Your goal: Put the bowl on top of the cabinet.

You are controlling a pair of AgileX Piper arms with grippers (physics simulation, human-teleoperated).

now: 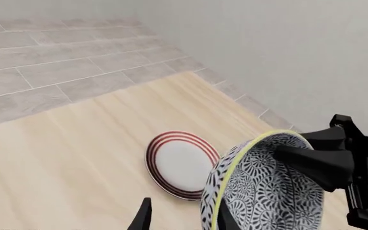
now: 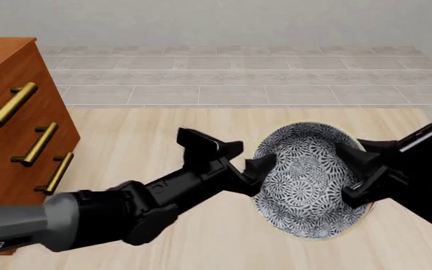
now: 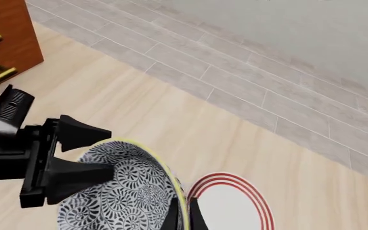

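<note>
Two pincers, left pincer (image 2: 252, 169) and right pincer (image 2: 355, 169), are each pinching the blue-patterned ceramic bowl's (image 2: 306, 180) rim mid-frame; placement atop the reddish-brown wooden cabinet (image 2: 13, 118), upper left, remains.

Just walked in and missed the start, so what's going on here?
Two arms hold the bowl between them, tilted above the table. The left claw pinches one side of its rim, the right claw the other. A red-ringed plate lies on the table below. The cabinet stands off to the left, nothing visible on top.

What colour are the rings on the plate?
Red rings on the white plate, clearest in the left wrist view.
</note>
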